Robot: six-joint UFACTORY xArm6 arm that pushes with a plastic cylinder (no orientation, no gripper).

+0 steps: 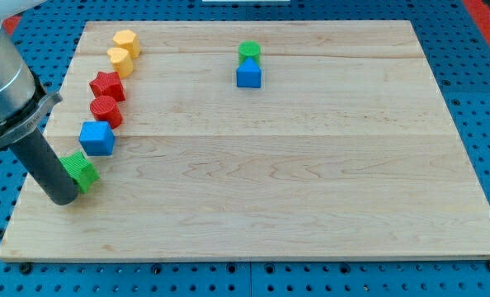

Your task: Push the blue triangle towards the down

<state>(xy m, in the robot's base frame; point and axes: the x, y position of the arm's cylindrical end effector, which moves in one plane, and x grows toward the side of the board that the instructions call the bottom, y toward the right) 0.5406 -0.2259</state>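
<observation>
The blue triangle lies on the wooden board near the view's top, right of middle. A green cylinder touches its top side. My tip rests on the board at the view's far left, low down, against the left side of a green star-shaped block. The tip is far to the left of and below the blue triangle.
A curved row of blocks runs down the board's left side: a yellow hexagon, a yellow block, a red star, a red cylinder, a blue cube. The thick rod slants in from the upper left.
</observation>
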